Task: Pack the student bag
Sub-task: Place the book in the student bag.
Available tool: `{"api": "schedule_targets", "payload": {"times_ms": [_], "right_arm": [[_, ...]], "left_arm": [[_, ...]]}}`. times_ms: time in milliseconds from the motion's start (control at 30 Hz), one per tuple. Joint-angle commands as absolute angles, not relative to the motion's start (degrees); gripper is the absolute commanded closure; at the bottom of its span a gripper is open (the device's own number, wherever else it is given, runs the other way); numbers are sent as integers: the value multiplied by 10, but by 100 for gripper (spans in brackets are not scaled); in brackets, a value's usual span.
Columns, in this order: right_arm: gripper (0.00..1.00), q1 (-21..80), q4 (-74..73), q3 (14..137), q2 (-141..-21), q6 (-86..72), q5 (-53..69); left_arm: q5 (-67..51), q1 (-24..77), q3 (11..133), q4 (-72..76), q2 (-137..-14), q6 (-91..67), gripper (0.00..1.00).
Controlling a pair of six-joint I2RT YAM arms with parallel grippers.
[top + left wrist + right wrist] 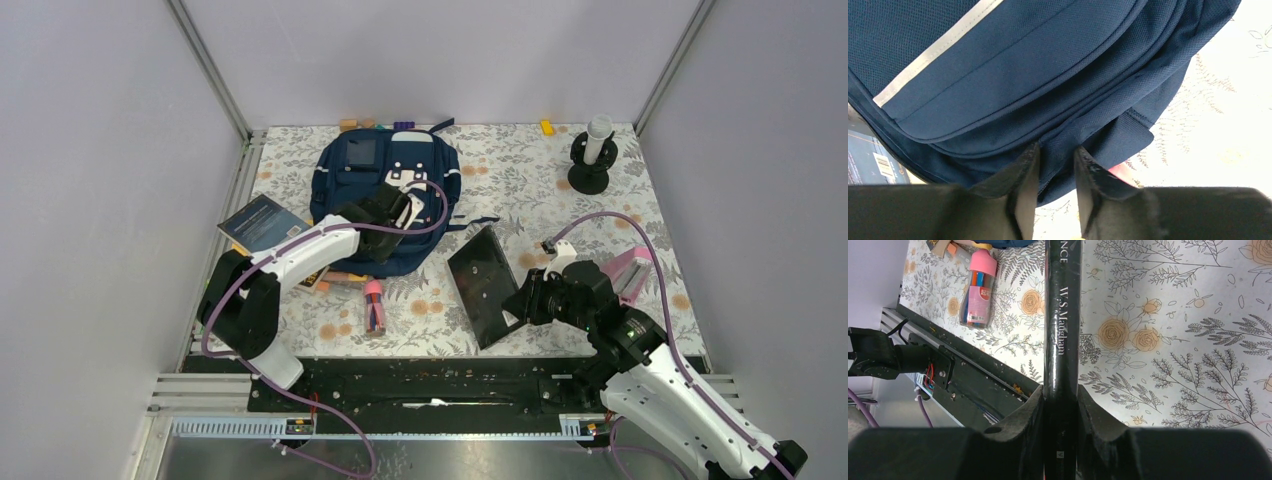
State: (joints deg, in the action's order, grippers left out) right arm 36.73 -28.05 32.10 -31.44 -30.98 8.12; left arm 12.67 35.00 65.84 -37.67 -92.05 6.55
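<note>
Our right pincer clamps the black book for packing; our left pincer sits half-closed astride the student bag rim, grip unclear.

Grey walls, floral tablecloth

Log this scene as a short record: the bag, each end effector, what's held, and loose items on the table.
bag: student bag, lying at the table's far middle
left arm: left end effector closed on a fold at the bag's near edge
right arm: right end effector shut on black book, gripped across its spine
loose items: pink-capped pen tube in front of the bag; blue-covered book at the bag's left-arm side
</note>
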Motion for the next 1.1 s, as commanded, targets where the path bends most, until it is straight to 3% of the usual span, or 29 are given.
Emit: {"api": "schedule_targets", "payload": {"times_ms": [0, 100, 333, 500, 1067], "right_arm": [[100, 365, -216, 329, -298, -326, 93], [100, 365, -215, 326, -299, -329, 96], [100, 366, -233, 337, -289, -331, 91], [100, 365, -244, 343, -278, -342, 88], [100, 365, -244, 357, -242, -461, 104]], "left_arm": [[122, 348, 680, -385, -928, 61, 75], [119, 348, 686, -387, -923, 54, 88], [77, 348, 726, -394, -891, 33, 99], [26, 352, 784, -412, -881, 30, 100], [29, 465, 983, -410, -930, 37, 100]]}}
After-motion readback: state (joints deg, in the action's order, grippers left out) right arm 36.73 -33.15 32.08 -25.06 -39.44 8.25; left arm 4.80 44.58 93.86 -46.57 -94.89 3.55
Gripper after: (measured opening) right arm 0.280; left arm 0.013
